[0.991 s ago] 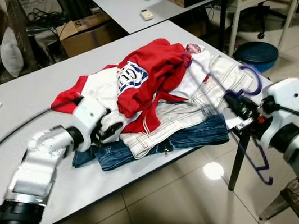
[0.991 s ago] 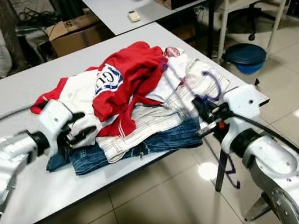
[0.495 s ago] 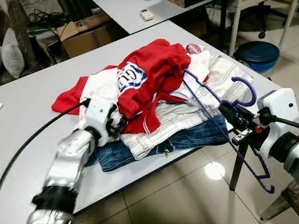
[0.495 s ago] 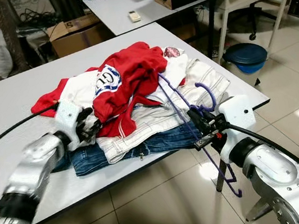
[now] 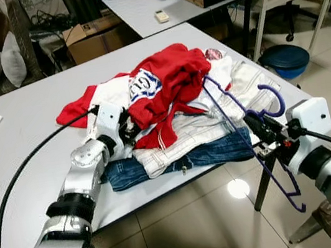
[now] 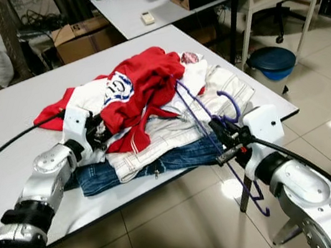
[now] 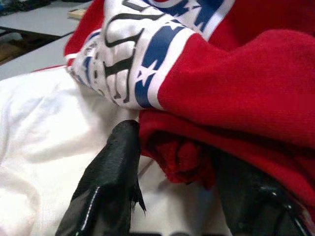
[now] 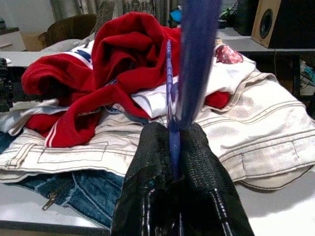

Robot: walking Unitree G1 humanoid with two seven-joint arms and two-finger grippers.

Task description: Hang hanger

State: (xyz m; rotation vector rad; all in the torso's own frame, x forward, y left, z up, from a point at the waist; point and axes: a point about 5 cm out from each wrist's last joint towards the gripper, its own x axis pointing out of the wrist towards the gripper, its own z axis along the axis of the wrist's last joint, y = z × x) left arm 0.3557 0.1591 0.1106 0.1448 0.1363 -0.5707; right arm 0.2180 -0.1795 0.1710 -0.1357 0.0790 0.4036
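Hanger (image 5: 260, 128) — one, thin purple wire — is clamped between the right gripper (image 5: 266, 128) fingers at the counter (image 5: 20, 122) edge. Left gripper (image 5: 130, 129) fingers, apart, straddle a soft red garment (image 5: 173, 72) fold.

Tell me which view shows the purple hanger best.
The left eye view: the whole purple hanger shows there, hook up beside the clothes, its lower end below the table edge, clamped in the right tool. The right eye view shows the same. The right wrist view gives a blurred bar.
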